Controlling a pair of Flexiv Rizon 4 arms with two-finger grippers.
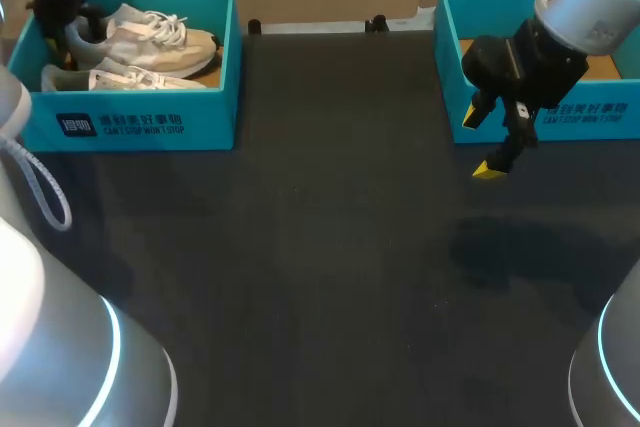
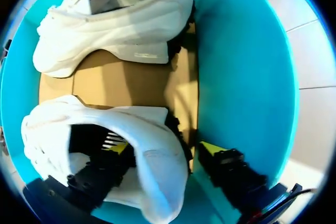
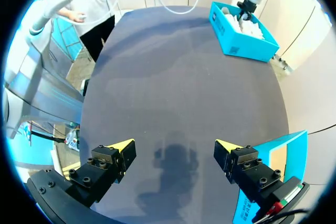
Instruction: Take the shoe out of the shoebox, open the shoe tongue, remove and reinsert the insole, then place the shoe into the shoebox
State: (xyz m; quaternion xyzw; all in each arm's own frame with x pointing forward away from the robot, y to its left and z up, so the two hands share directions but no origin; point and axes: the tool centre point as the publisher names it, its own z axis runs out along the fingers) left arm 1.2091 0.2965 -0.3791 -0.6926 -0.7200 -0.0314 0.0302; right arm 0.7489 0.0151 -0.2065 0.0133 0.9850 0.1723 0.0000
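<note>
Lying in the teal shoebox (image 1: 150, 122) at the far left corner of the table (image 1: 320, 277): a pale shoe (image 2: 152, 171), heel end close to one of the box's end walls. Beside it in the same box, apart across a strip of brown cardboard floor: a second shoe (image 2: 115, 24) of the same kind, laces showing.

Lowered into that box over the first shoe's heel: the left gripper (image 2: 164, 148). Unclenched, with one finger down inside the shoe's opening and the other outside the heel, between shoe and box wall. A thin gap showing between the outer finger and the heel, so nothing grasped.

Hanging above the dark table near its far right corner: the right gripper (image 1: 481, 144), released, fingers spread wide with only table surface beneath. Just beside and behind it: a second shoebox (image 1: 560, 117), also teal.
</note>
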